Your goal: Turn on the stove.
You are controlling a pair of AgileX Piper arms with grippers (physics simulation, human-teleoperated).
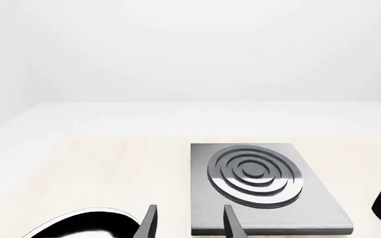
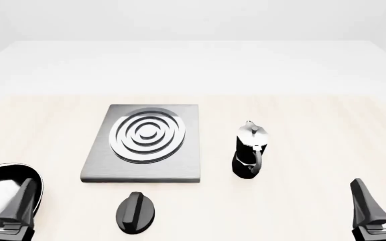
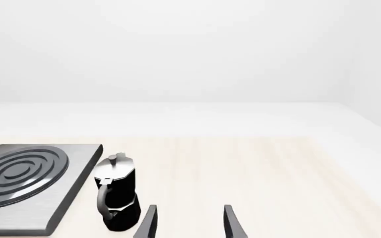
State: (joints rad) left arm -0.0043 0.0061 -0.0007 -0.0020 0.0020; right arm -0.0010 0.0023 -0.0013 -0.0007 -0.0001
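Stove knob lay at lower centre, untouched. Your left gripper and right gripper stood open; you needed a centred grasp.

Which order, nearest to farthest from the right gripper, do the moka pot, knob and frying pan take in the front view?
From the right gripper:
1. Moka pot, just left of it and further forward.
2. Knob, near the table's front middle.
3. Frying pan, far left, under the left gripper.
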